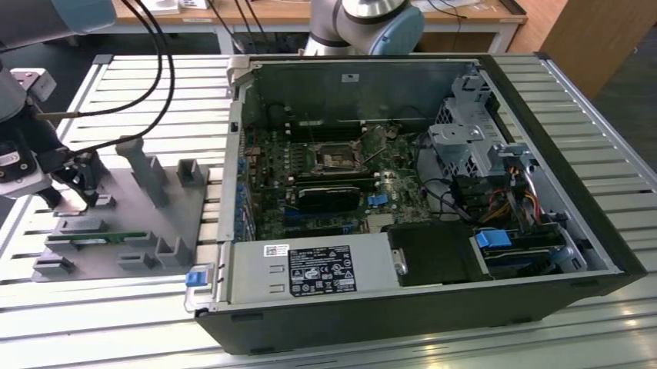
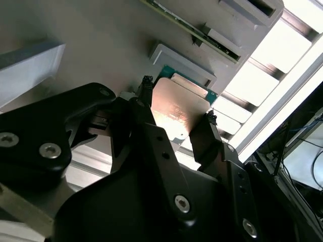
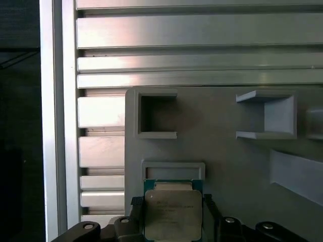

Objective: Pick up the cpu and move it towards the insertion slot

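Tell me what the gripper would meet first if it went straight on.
Probably the grey fixture plate, right beneath the cpu that the gripper grips; depth is unclear.

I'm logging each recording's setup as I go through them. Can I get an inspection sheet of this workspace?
Surface: slatted metal table, with a grey tray on it at the exterior view's left.
Job's things: chip at the tray, beside a holder block; whether it is lifted cannot be told. Socket sits inside the open computer case, well apart from the chip.
Clutter: green memory strip on the tray.
Grippers: pincer closed on two opposite edges of the chip.
Cables: black cables hang across the table toward the arm.
Surroundings: another robot arm's base and a wooden desk behind the case.
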